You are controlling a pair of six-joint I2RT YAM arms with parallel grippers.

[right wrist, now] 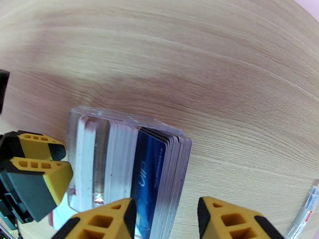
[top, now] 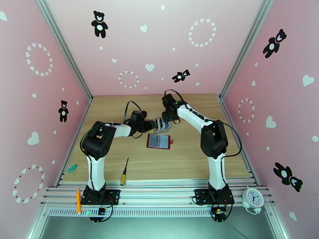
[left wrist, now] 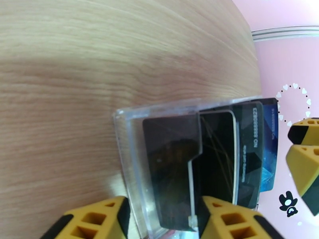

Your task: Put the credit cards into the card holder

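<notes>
Status: credit cards (right wrist: 153, 172) not yet in the card holder (top: 159, 141). They stand on edge, packed face to face in a clear rack (right wrist: 85, 114) mid-bench (top: 187, 156). White ones fill the slots toward the left arm, and a blue one fronts the pack at the right end.

Card holder lies open and flat, grey slots up, just on the near side of the rack toward the arm bases, long axis left-right.

Both tools are at the rack, one per end. Left tool (left wrist: 163, 220) straddles the rack's left end wall, dark card in the gap. Right tool (right wrist: 167, 218) straddles the right-end pack, blue card included. Jaws on both stand apart, but the fingertips run off the bottom of each wrist view, so I can't tell if either is pinching or just astride.

Relation that matters: card faces lie roughly parallel to the right tool's fingers, so closing squeezes across the pack's thickness. Right arm is nearer the blue pack, and left looks placed to steady the rack.

My read: next is a straight pull up out of the slots, then a short carry toward the bases and a turn to flat for the holder's slots. Risk — taking several cards at once, or dragging the rack along
</notes>
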